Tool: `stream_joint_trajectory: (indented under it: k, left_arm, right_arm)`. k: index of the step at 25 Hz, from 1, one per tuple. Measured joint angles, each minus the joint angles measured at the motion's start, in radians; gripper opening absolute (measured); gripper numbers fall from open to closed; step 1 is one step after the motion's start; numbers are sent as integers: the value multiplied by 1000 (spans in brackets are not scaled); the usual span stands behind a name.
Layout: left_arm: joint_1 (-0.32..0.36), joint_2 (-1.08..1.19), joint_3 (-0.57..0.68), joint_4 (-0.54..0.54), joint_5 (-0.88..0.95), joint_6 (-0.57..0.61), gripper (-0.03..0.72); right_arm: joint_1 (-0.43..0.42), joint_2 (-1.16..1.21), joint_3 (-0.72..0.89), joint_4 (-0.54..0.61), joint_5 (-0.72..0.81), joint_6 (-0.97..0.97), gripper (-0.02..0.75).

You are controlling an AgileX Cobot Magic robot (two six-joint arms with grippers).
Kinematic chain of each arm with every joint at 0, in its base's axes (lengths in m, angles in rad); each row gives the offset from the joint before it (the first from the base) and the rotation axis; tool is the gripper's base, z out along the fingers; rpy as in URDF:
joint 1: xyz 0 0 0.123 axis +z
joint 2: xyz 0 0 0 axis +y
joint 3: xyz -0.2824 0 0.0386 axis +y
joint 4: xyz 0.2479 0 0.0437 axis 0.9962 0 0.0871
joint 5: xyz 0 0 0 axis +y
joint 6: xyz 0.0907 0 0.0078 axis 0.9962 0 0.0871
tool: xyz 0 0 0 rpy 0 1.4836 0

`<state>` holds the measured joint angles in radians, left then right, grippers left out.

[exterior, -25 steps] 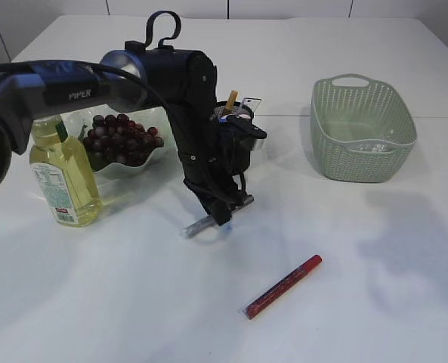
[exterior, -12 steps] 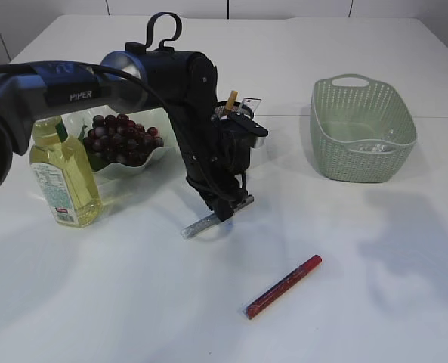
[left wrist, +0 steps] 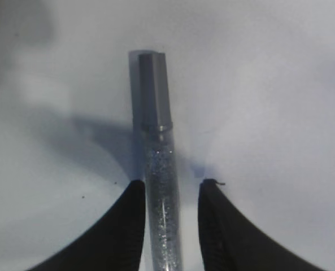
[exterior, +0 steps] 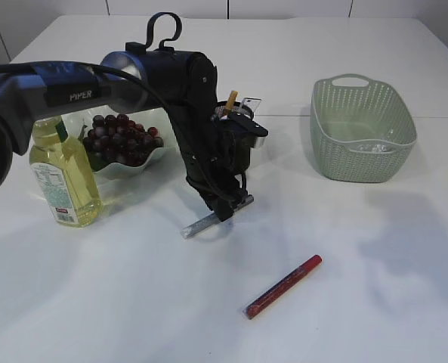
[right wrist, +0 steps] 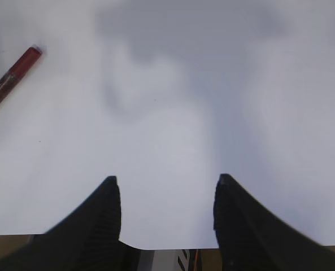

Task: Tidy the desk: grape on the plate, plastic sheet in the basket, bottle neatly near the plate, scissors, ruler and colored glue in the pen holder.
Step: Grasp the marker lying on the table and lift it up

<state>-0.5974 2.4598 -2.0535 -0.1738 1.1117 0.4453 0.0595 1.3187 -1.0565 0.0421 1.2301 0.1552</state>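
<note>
Between left gripper (left wrist: 170,195) fingers, glue tube (left wrist: 156,164) cap-forward.

The counter (exterior: 133,302) is plain white, with soft grey shadows across it. The basket (exterior: 363,128) is pale sage green with a woven lattice pattern on its walls. The bottle (exterior: 63,178) holds clear yellow liquid and carries a white label with a red band. The grapes (exterior: 122,138) are dark purple-red, on a translucent whitish plate (exterior: 154,155). One glue stick (exterior: 282,286) is dark red with a brighter red end; the other glue tube (left wrist: 159,186) is clear with silver glitter inside and a grey cap (dull, matte-looking). The left arm (exterior: 171,83) is black with a blue-grey sleeve lettered in white, and both grippers' fingers (right wrist: 99,220) are black. The pen holder (exterior: 240,147) is black
</note>
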Motion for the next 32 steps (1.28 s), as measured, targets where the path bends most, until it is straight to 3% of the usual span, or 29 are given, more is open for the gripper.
stream_joint_trajectory:
  k: [32]
  left_arm:
    - [0, 2, 0, 0, -1, 0, 237]
  right_arm:
    - [0, 0, 0, 0, 0, 0, 423]
